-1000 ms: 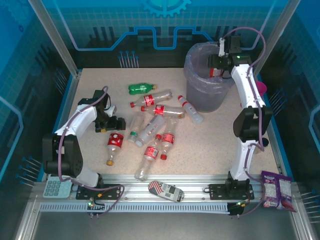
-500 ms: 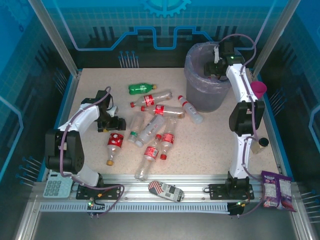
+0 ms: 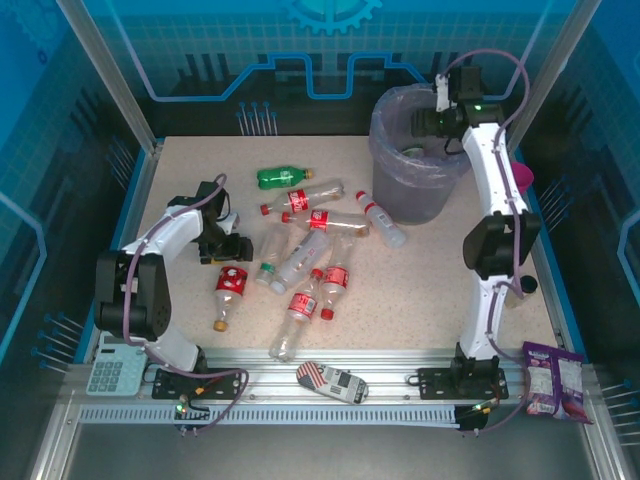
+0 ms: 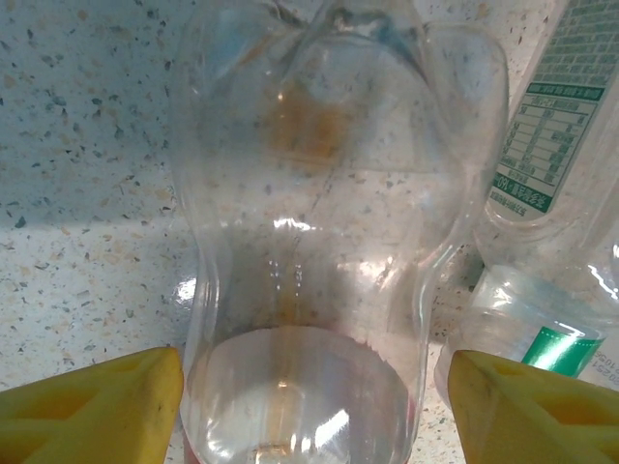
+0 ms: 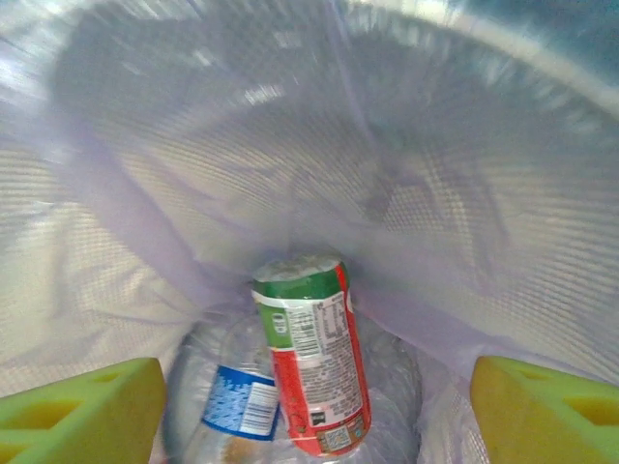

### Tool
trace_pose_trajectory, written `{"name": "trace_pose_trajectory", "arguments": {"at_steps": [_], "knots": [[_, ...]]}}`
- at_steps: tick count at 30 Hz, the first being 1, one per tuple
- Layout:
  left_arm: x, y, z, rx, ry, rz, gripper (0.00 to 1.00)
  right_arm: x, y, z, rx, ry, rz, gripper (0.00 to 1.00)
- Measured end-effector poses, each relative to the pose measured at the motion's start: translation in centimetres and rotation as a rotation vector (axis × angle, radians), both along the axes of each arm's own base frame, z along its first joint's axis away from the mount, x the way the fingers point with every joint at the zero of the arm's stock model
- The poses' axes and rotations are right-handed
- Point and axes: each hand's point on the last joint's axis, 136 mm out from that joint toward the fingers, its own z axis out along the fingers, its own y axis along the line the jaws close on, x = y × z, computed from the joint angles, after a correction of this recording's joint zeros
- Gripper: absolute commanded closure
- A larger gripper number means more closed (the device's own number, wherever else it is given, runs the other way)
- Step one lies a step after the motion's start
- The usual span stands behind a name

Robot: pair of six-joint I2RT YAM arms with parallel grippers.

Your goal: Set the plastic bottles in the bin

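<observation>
Several clear plastic bottles (image 3: 305,250) with red labels lie in a heap mid-table, and a green bottle (image 3: 280,177) lies behind them. My left gripper (image 3: 232,247) is low at the heap's left edge. In the left wrist view it (image 4: 309,411) straddles a clear bottle (image 4: 329,193); the left finger (image 4: 92,406) touches its side, and a narrow gap shows at the right finger (image 4: 532,411). My right gripper (image 3: 425,122) hangs open over the bin (image 3: 400,190). Below it (image 5: 314,411), a red-and-green labelled bottle (image 5: 314,367) and a blue-labelled one (image 5: 232,406) lie on the lilac liner (image 5: 290,145).
A pink cup (image 3: 522,175) stands right of the bin behind the right arm. A second clear bottle (image 4: 561,145) lies against the straddled one. A calculator (image 3: 115,375), a flag-patterned object (image 3: 335,380) and a purple snack pack (image 3: 555,380) rest on the front rail.
The right gripper opened over the bin and the red-labelled bottle it held dropped in. The left gripper's fingers narrowed around the clear bottle at the heap's left edge.
</observation>
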Motion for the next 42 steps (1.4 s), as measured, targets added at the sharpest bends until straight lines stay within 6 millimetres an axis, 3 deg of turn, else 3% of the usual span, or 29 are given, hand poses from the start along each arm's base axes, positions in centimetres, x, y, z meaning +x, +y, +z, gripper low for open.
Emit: {"name": "trace_pose_trajectory", "arguments": {"at_steps": [4,8,13,19,22,25,30,35,38,42], "knots": [[0.1,-0.1,-0.3,-0.001,0.0,-0.002,0.29,-3.6,0.6,5.7,0.053,-0.108,0.022,0.14],[0.0,-0.1,-1.2,-0.003,0.022,-0.002,0.24,-8.1,1.1,8.5,0.106,-0.169,0.036,0.13],[-0.1,-0.2,-2.3,-0.007,0.055,-0.004,0.32,-12.3,1.6,8.2,0.166,-0.174,0.039,0.13],[-0.1,-0.3,-2.1,-0.007,0.05,-0.005,0.34,-15.7,2.7,5.8,0.236,-0.123,0.044,0.13],[0.1,-0.3,-1.3,-0.007,0.041,-0.007,0.34,-17.2,4.0,5.7,0.273,-0.114,0.072,0.13],[1.8,-0.4,1.4,-0.011,-0.042,-0.016,0.35,-18.2,6.3,6.7,0.31,-0.131,0.141,0.13],[4.8,-1.5,8.6,-0.064,-0.297,-0.067,0.36,-20.0,12.9,8.0,0.402,-0.134,0.351,0.13],[5.8,-4.6,15.5,-0.16,-0.583,-0.202,0.36,-21.2,19.4,8.5,0.516,-0.112,0.543,0.13],[5.8,-6.9,18.5,-0.225,-0.709,-0.284,0.35,-21.4,22.7,8.1,0.569,-0.09,0.63,0.13],[5.6,-9.5,20.3,-0.301,-0.784,-0.379,0.35,-21.0,26.1,7.0,0.618,-0.064,0.71,0.13]]}}
